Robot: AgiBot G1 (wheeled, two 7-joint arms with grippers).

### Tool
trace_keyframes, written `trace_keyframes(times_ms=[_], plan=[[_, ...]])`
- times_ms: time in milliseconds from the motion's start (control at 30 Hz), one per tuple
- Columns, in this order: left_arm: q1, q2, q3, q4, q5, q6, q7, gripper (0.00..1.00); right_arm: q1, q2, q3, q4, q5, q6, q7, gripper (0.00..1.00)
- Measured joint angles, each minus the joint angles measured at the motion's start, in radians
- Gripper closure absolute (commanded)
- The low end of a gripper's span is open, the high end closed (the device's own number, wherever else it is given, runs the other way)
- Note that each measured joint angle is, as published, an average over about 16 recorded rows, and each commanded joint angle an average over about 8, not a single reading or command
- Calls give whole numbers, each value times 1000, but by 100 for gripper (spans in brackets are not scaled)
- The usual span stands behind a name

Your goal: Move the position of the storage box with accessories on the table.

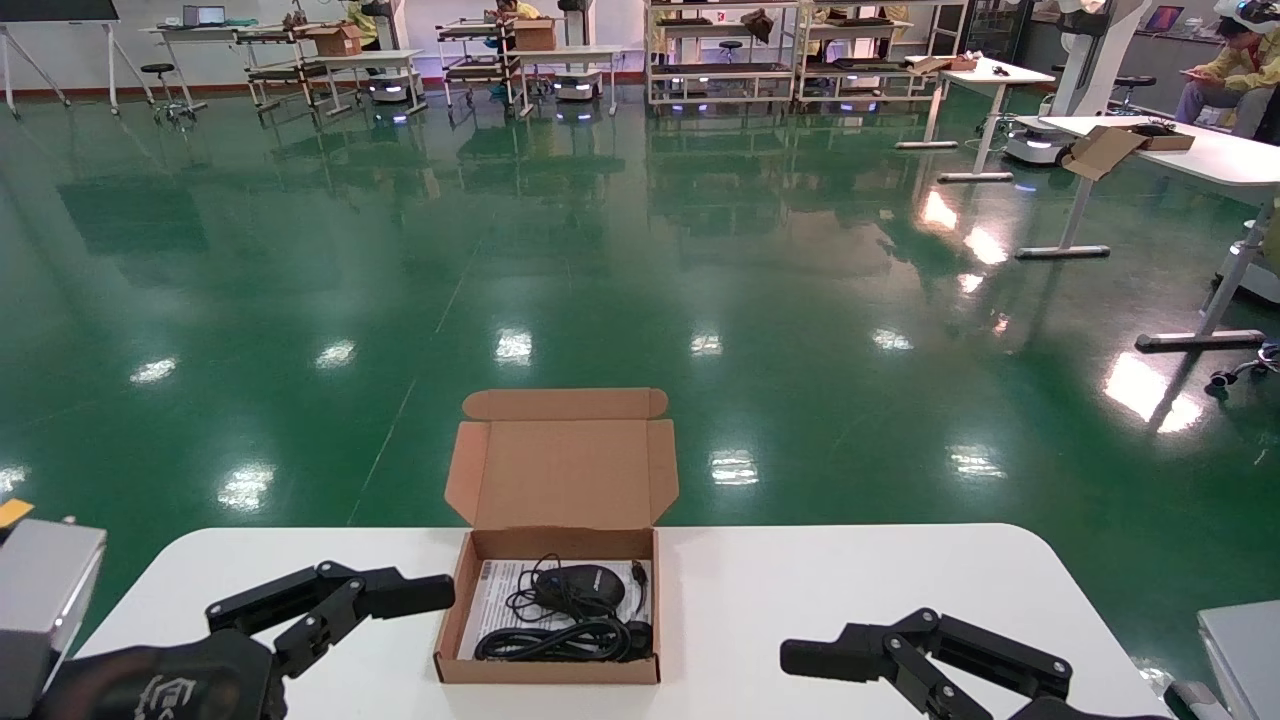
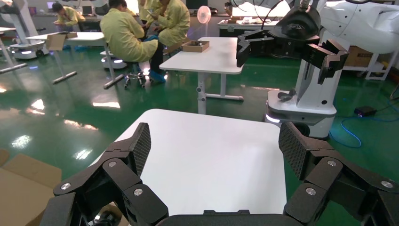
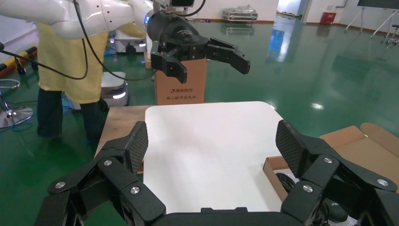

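The storage box (image 1: pixel 547 668) sits open on the white table (image 1: pixel 850 580), at the middle near the far edge, with its lid (image 1: pixel 562 472) standing up. Inside lie a black mouse (image 1: pixel 582 588), its coiled cable (image 1: pixel 550 642) and a white printed sheet (image 1: pixel 494 600). My left gripper (image 1: pixel 400 605) is open and empty, just left of the box, its fingertips high above the table. My right gripper (image 1: pixel 830 660) is open and empty, well to the right of the box. The right wrist view (image 3: pixel 211 139) shows the box's wall (image 3: pixel 274 172) beside one finger. In the left wrist view (image 2: pixel 214 141) only bare table lies between the fingers.
Green floor lies beyond the table's far edge. Grey housings sit at the near left (image 1: pixel 40 590) and near right (image 1: pixel 1240 650). Distant desks (image 1: pixel 1180 150), shelving and seated people (image 2: pixel 124 33) are far off. A cardboard carton (image 3: pixel 181 87) stands past the table's left end.
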Motion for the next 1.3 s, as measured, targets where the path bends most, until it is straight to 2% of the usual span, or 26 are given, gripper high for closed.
trace_keyframes(times_ms=[433,567,700,867,1033,1167,1300], plan=[[0,0,0,0,0,0,0,0,11,-11,-3,-2,-6,7,1,0],[0,0,0,0,0,0,0,0,60,-50,-20,-26,-33,22,7,0],[0,0,0,0,0,0,0,0,150,-115,-52,-95,-83,35,14,0],[0,0,0,0,0,0,0,0,316,-228,-109,-257,-176,52,16,0],[0,0,0,0,0,0,0,0,500,-353,-170,-494,-286,87,5,0],[0,0,0,0,0,0,0,0,620,-448,-208,-696,-363,160,-16,0],[0,0,0,0,0,0,0,0,707,-540,-233,-875,-424,271,-41,0]])
